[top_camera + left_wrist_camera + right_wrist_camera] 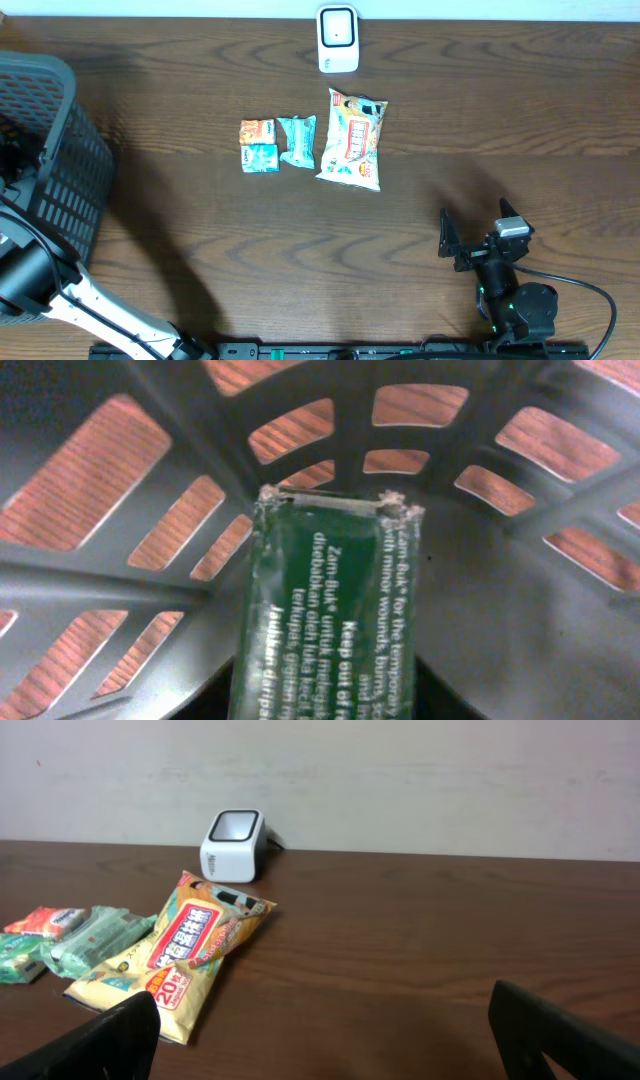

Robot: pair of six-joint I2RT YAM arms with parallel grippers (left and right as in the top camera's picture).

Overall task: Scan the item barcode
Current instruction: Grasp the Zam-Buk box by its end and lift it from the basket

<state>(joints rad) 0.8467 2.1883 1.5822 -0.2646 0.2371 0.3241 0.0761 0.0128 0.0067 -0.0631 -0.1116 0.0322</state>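
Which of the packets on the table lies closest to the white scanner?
The big yellow pouch, right in front of the scanner; the teal packet and orange-teal pair lie further left.

Bare desk (500,150) lies open between the spread right claw (478,232) and the snack bag (352,138). The teal packet (297,140) and orange-and-teal pack (258,145) crowd its left, and the barcode scanner (338,38) stands behind. The basket (50,150) has slotted walls close around the green sachet (330,620).

Black right arm (505,285), green light, trailing black cable (590,295); white-and-black left arm (85,298)
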